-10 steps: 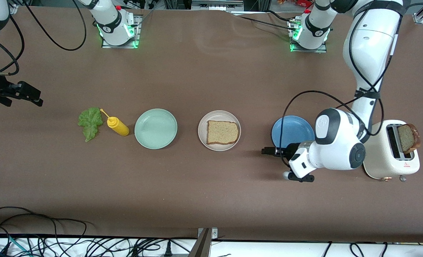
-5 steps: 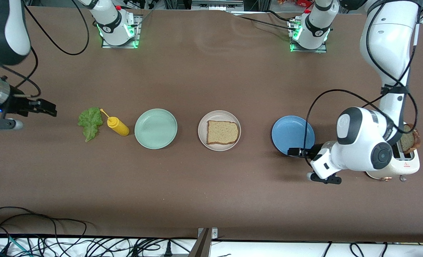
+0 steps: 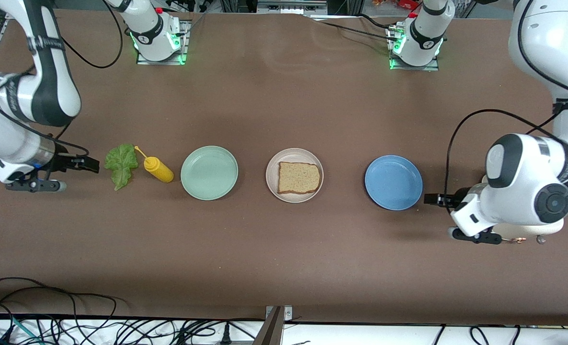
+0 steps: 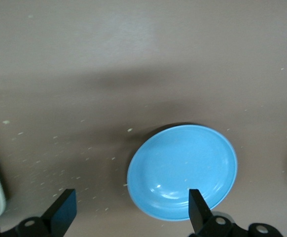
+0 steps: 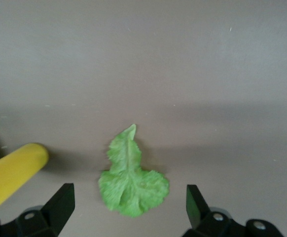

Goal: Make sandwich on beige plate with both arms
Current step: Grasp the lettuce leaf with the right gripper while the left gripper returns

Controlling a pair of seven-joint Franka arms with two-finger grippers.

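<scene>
A: What has moved?
B: The left gripper (image 3: 430, 198) drew back off the blue plate (image 3: 393, 182); the right gripper (image 3: 90, 164) closed in on the lettuce (image 3: 120, 164).

A: The bread?
B: One brown slice (image 3: 299, 177) lies on the beige plate (image 3: 274, 165), beside the blue plate.

A: Wrist views?
B: Left fingers (image 4: 199, 212) spread, empty, over the blue plate (image 4: 183, 170). Right fingers (image 5: 195, 204) spread, empty, over the lettuce (image 5: 131, 177).

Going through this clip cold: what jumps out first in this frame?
A single bread slice lies on the beige plate mid-table, between a mint-green plate and a blue plate. The right gripper, fingers open, hangs by the lettuce leaf, which lies beside a yellow squeeze bottle toward the right arm's end. The left gripper, also open, hangs beside the blue plate at the left arm's end.
</scene>
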